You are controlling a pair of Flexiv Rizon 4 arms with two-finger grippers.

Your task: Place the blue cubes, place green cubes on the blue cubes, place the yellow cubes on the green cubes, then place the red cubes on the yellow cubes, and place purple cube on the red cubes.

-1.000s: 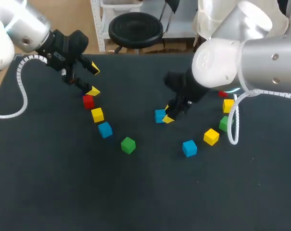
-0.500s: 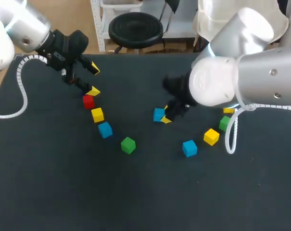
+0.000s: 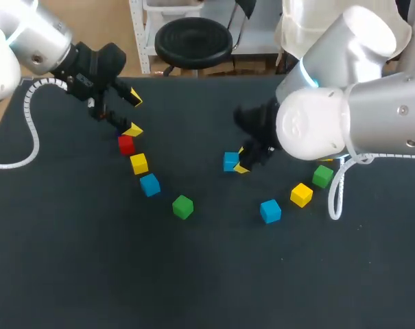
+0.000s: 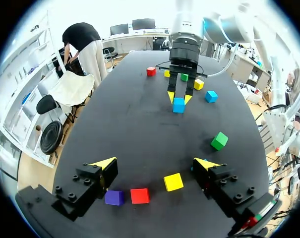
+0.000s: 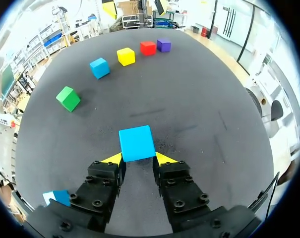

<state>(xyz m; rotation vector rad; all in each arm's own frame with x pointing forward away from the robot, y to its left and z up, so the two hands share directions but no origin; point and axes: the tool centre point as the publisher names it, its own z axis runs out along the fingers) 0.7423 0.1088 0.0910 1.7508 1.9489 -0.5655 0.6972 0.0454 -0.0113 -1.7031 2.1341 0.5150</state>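
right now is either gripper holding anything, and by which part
The right gripper pinches a blue cube by two opposite sides, its yellow tips on the cube's near edge. The left gripper is open and holds nothing.

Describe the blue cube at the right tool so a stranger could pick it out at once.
Follow the right arm in over the black table to its tool, near the middle. The blue cube sits pinched between the yellow tips. The left loose blue cube and right loose blue cube lie free, untouched by any tool.
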